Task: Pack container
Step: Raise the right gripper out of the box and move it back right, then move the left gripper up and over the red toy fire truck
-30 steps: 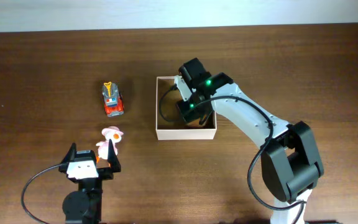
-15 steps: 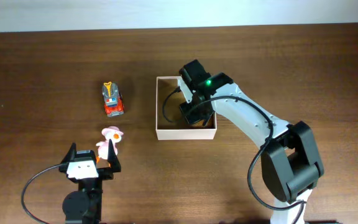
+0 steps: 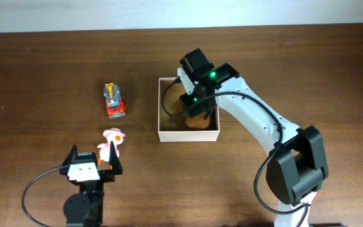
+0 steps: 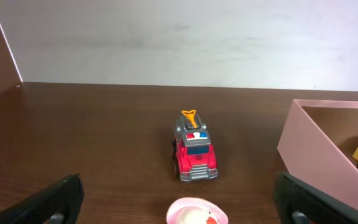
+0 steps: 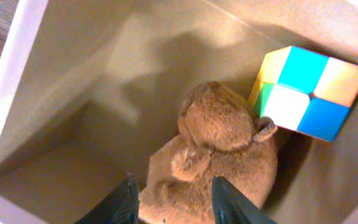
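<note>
The container (image 3: 188, 135), a shallow white-walled box with a tan inside, stands mid-table. In it lie a brown teddy bear (image 5: 219, 143) and a colourful cube (image 5: 306, 93), the cube in a corner against the bear's head. My right gripper (image 5: 174, 182) hangs over the box, open, its dark fingers on either side of the bear's lower body. From overhead, the right gripper (image 3: 194, 104) covers part of the bear (image 3: 197, 121). My left gripper (image 4: 182, 198) stands wide open near the front edge, with a pink-hatted duck toy (image 4: 196, 213) just ahead of it.
A red fire truck (image 4: 193, 152) sits on the dark wooden table to the left of the container (image 4: 316, 149). Overhead, the truck (image 3: 113, 101) is behind the duck (image 3: 111, 144). A pale wall runs along the table's far edge.
The right gripper's jaws have parted from shut, and it has shifted slightly toward the back of the box; the bear now shows below it. The left arm has not moved.
</note>
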Tool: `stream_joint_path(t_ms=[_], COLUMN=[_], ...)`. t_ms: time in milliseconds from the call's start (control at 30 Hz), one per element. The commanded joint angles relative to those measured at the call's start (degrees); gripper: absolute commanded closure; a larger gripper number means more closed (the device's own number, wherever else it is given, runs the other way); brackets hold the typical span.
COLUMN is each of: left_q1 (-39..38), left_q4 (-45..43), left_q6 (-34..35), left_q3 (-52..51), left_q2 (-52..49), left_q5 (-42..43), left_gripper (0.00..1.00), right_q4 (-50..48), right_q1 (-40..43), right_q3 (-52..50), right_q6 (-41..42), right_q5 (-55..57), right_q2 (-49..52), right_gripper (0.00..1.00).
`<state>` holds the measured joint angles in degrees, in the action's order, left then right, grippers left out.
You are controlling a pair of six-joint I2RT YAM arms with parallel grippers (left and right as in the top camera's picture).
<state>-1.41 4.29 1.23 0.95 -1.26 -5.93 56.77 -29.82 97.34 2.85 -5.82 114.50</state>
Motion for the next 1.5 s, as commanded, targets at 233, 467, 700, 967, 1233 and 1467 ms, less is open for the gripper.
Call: stream_joint_path(t_ms=[233, 467, 700, 967, 1233, 1467], left_q1=[0.35, 0.35, 0.35, 0.35, 0.35, 0.35], left_q4=[-0.15, -0.15, -0.15, -0.15, -0.15, -0.15], left_q6=[-0.87, -0.87, -0.87, -0.87, -0.87, -0.87], left_q3=[-0.42, -0.42, -0.42, -0.42, -0.42, -0.42], left_q2=[0.48, 0.48, 0.48, 0.48, 0.48, 0.48], left_q5=[0.59, 0.59, 0.59, 0.59, 0.59, 0.59], left_gripper=[0.01, 0.01, 0.01, 0.01, 0.01, 0.01], right_q4=[4.79, 14.93, 17.44, 17.4, 17.4, 17.4], right_q1=[4.87, 16.13, 26.95, 31.32, 31.41, 31.41], right_q3=[10.54, 21.77, 24.85, 24.83, 24.83, 24.83], right_q6=[0.81, 0.79, 0.79, 0.79, 0.76, 0.76], right_q5=[7.61, 15.58, 15.5, 15.52, 15.52, 15.52], right_q2=[-0.13, -0.13, -0.13, -0.11, -0.11, -0.11], right_gripper=[0.42, 0.01, 0.01, 0.01, 0.01, 0.01])
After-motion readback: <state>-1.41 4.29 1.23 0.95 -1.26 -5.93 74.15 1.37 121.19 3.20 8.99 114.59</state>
